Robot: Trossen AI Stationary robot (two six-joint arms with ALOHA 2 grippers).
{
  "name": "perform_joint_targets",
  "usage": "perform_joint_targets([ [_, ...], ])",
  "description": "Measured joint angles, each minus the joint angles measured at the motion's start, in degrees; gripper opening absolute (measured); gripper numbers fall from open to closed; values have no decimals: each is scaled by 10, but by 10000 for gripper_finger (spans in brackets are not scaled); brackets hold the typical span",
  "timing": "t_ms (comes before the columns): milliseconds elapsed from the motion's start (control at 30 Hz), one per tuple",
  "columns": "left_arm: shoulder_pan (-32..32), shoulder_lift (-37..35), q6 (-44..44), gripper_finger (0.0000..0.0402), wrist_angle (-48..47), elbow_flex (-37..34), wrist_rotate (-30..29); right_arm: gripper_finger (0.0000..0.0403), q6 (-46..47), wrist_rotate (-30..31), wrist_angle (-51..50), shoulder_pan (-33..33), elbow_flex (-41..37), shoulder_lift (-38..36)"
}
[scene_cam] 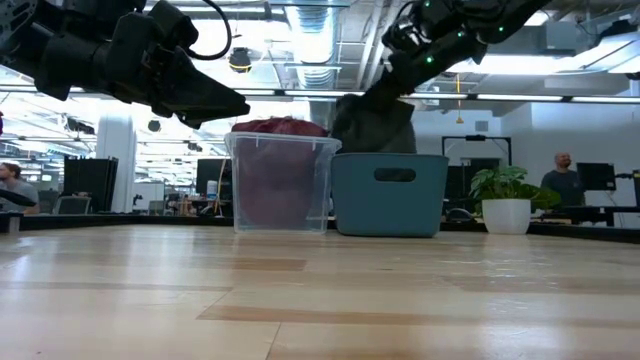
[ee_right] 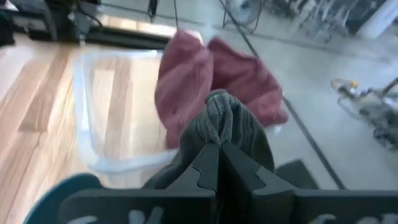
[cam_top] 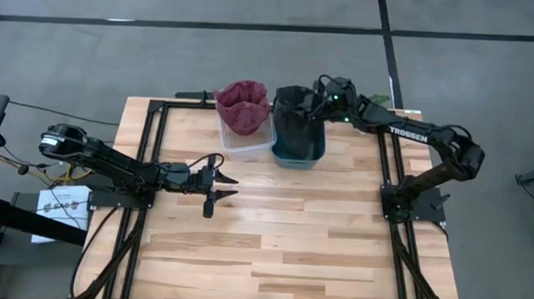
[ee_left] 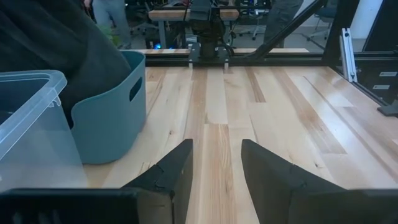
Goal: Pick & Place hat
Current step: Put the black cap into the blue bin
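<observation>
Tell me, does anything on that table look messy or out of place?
Nothing is spilled or broken. The red hat bulges over the rim of the clear box, and the right gripper holds a dark hat over the blue bin.

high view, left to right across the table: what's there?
left gripper, open, over bare table → red hat in the clear bin → dark hat over the teal bin → right gripper, shut on the dark hat.
</observation>
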Motion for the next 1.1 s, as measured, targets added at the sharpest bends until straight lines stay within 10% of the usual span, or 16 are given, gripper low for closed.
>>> perform_joint_targets([
  [300, 0, 0, 0, 135, 0, 0, 0, 0, -10, -35, -12, -28, 0, -3],
  [1100, 0, 0, 0, 135, 2, 0, 0, 15, 0, 112, -33, -86, 0, 60],
])
